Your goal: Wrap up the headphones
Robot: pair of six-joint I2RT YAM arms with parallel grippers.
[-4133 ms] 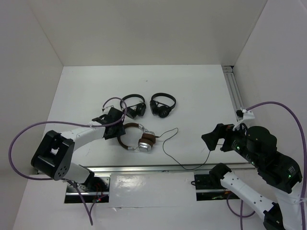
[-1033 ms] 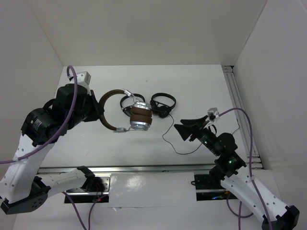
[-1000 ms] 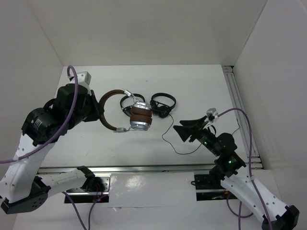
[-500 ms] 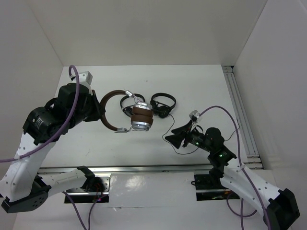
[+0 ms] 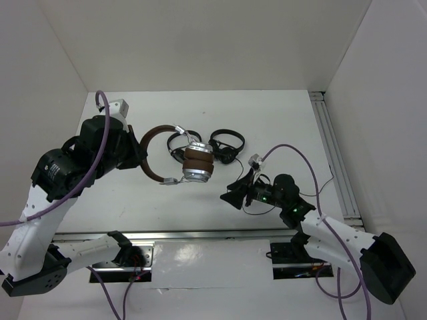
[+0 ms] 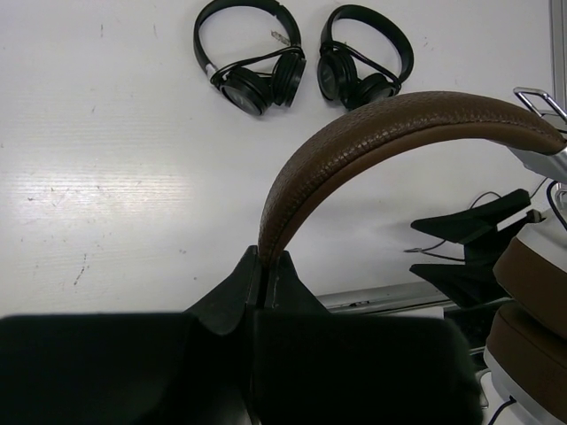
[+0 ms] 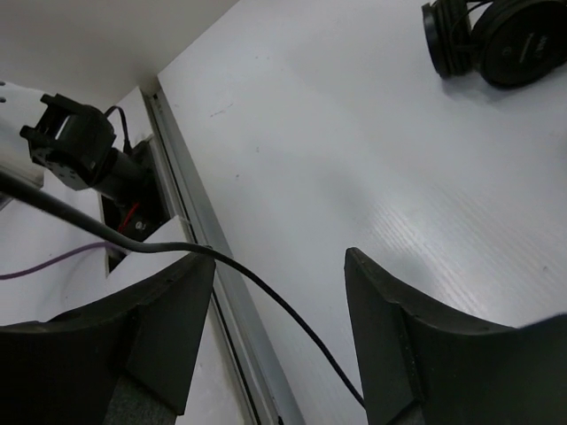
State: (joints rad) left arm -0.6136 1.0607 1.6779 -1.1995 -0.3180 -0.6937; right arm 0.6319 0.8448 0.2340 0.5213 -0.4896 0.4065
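Over white table [image 5: 267, 120], left hand [image 6: 266, 266] clamps headphones [image 5: 193, 163] by headband [image 6: 390, 124]; right hand [image 7: 279, 266] gapes around cable [image 7: 283, 312].

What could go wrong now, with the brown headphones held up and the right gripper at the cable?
1. The left gripper pinches only one narrow spot of the headband. The earcups hang free to one side, so they may swing or twist the band loose.
2. The thin cable passes between the fingers of the open right gripper. It may slip out as they close.
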